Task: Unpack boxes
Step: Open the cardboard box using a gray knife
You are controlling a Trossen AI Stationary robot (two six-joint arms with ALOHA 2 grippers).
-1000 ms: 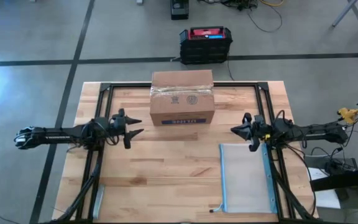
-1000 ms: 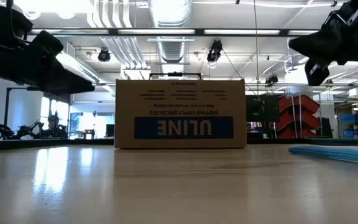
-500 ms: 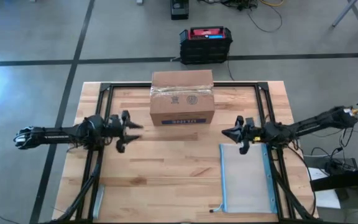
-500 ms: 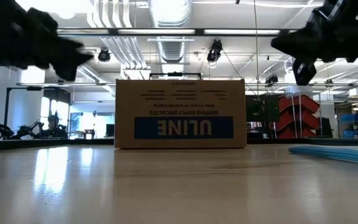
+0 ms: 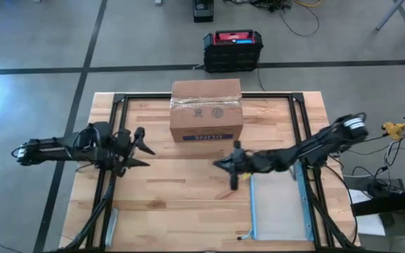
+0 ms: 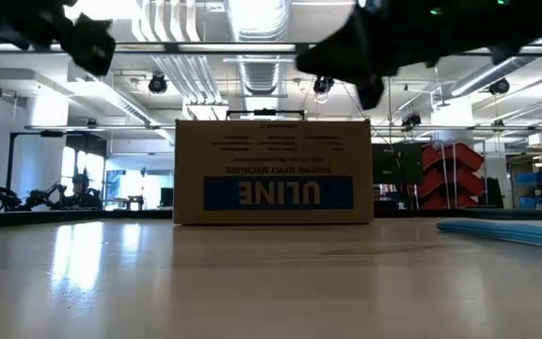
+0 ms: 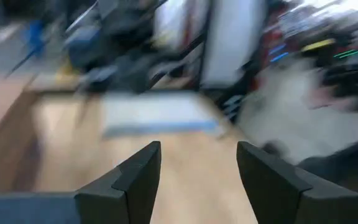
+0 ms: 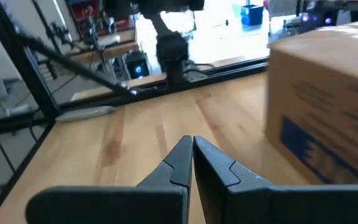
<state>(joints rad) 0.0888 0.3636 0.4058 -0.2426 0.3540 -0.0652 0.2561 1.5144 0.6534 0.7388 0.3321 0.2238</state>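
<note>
Table (image 5: 188, 204): pale wooden top filling the lower half of the high view, bare boards across its lower left
Zip pouch (image 5: 276, 200): clear with blue edges, lying flat in the lower right of the high view; in the low view it shows as a thin blue strip (image 6: 511, 231) at the right edge
Right gripper (image 5: 225, 164): reaching in from the right to just below centre of the high view, over bare wood beside the pouch's upper left corner and below the box; its fingers (image 8: 182, 163) are pressed together with nothing between them, tips meeting at a point
Left gripper (image 5: 140, 144): at centre left of the high view, over the table's left part, pointing right across the table, past the box and well apart from it; its fingers (image 7: 135, 177) stand spread with a wide gap and hold nothing; the left wrist view is smeared, so what lies beyond them is probably the pouch but hard to make out
Cardboard box (image 5: 206, 110): brown, taped shut along its top, upright in the upper centre of the high view at the table's far edge; the blue ULINE label (image 6: 278, 194) reads upside down on its near face in the low view; neither gripper touches it
Black crate (image 5: 232, 50): red on top, on the floor above the table in the high view, just beyond the box
</note>
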